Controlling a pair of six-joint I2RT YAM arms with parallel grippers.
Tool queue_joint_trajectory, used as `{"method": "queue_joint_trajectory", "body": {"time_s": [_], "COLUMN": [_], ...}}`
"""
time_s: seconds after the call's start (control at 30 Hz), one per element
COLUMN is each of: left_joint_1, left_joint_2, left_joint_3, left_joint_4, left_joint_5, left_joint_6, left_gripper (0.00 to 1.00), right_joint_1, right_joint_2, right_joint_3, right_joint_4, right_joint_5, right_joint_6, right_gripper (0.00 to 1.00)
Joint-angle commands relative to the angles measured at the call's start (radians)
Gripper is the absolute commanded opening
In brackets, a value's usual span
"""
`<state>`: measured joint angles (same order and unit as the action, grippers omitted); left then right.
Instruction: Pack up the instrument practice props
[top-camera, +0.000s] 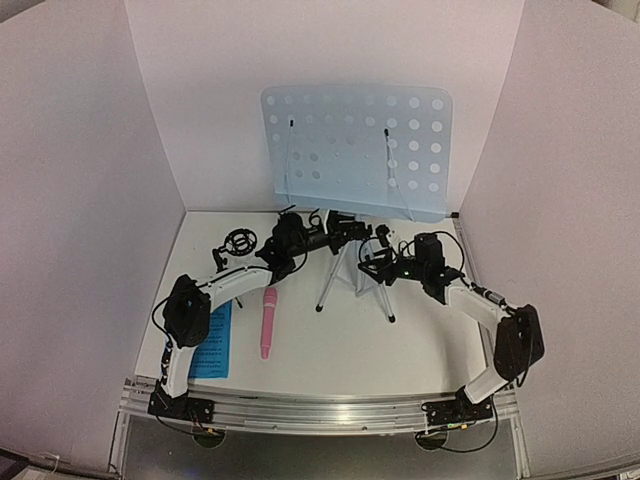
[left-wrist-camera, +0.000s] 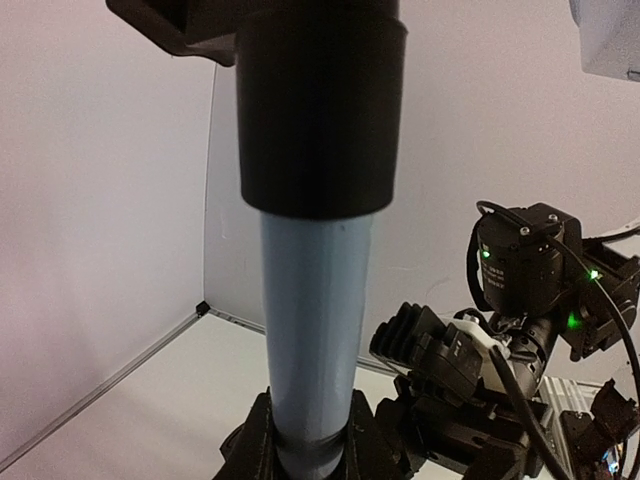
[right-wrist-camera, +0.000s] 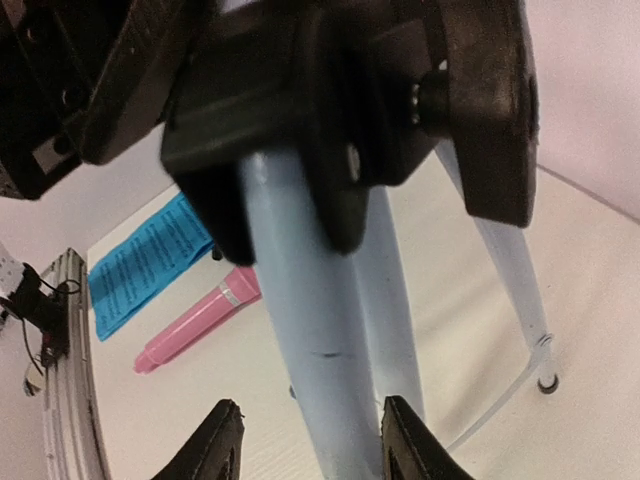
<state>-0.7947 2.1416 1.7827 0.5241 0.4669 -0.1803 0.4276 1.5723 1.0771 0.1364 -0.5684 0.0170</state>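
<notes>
Showing, from left, blue sheet-music pages (top-camera: 212, 340) and pink stick microphone (top-camera: 269, 322) flat on the table (top-camera: 400, 350), left gripper (left-wrist-camera: 315, 445) closed on the centre pole (left-wrist-camera: 315, 300) of the upright pale-blue perforated music stand (top-camera: 357, 150), and right gripper (right-wrist-camera: 310, 440) part-open astride a tube of that stand, unclamped.

pale-blue music stand (top-camera: 355, 150) upright, pink microphone (top-camera: 268, 322) and blue pages (top-camera: 212, 340) lying flat nearby.
</notes>
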Motion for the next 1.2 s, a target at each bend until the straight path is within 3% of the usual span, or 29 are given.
{"method": "queue_joint_trajectory", "body": {"time_s": [0.0,0.23,0.47,0.77,1.17], "left_joint_1": [-0.005,0.010,0.009,0.009,0.010], "left_joint_2": [-0.060,-0.064,-0.071,-0.070,-0.073], "left_joint_3": [-0.008,0.048,0.049,0.019,-0.001], "left_joint_4": [0.026,-0.143,-0.206,-0.161,-0.147], "left_joint_5": [0.093,0.192,0.207,0.229,0.219], "left_joint_6": [0.030,0.161,0.270,0.232,0.220], "left_gripper": [0.00,0.00,0.00,0.00,0.00], "right_joint_1": [0.014,-0.039,-0.117,-0.129,-0.129], "right_joint_2": [-0.115,-0.208,-0.195,-0.044,0.010], "right_joint_3": [0.038,0.017,0.038,0.224,0.226], "right_joint_4": [-0.061,-0.063,-0.060,-0.052,-0.048], "right_joint_5": [-0.055,-0.081,-0.169,-0.248,-0.253], "right_joint_6": [0.101,0.272,0.446,0.783,0.838], "right_gripper": [0.55,0.68,0.70,0.60,0.49]}}
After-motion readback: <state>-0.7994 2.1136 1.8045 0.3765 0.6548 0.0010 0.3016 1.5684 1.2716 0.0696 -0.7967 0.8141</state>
